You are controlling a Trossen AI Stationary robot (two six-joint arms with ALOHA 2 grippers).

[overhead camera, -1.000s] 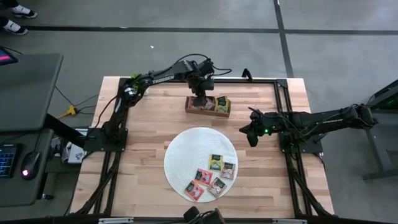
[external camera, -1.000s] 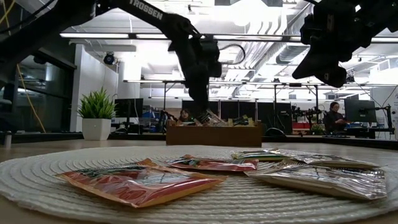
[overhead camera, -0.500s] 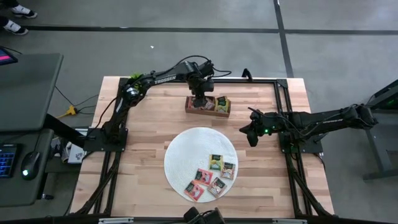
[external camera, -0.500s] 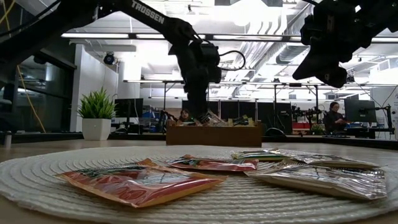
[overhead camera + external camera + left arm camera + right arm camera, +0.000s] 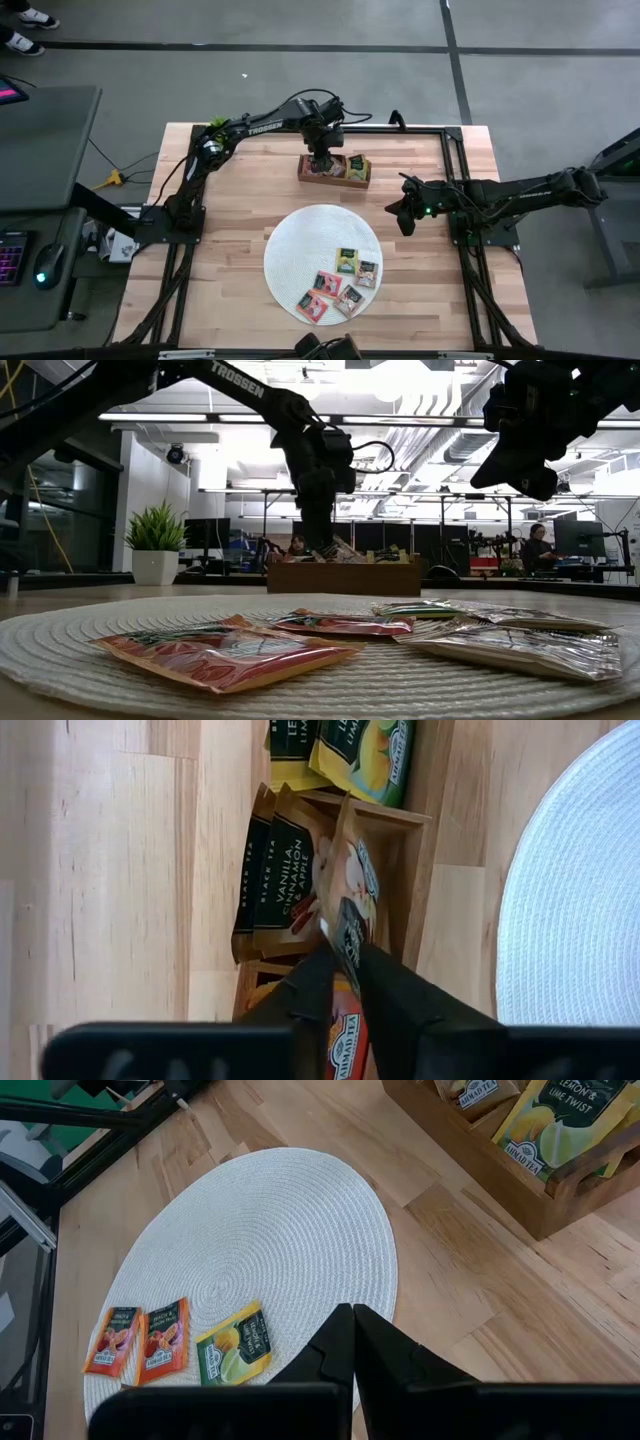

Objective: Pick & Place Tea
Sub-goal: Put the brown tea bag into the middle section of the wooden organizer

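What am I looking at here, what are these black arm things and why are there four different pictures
These are two robot arms at a wooden table, each ending in a two-finger gripper. One picture looks straight down from above, one looks level across the tabletop, and two come from cameras on the arms' wrists. On the table are a round white woven mat with loose tea packets and a wooden tray holding more packets. The left gripper is down in the tray, pinching the edge of a tea packet that stands in the middle compartment. The right gripper waits above the table beside the mat, fingers shut and holding nothing.
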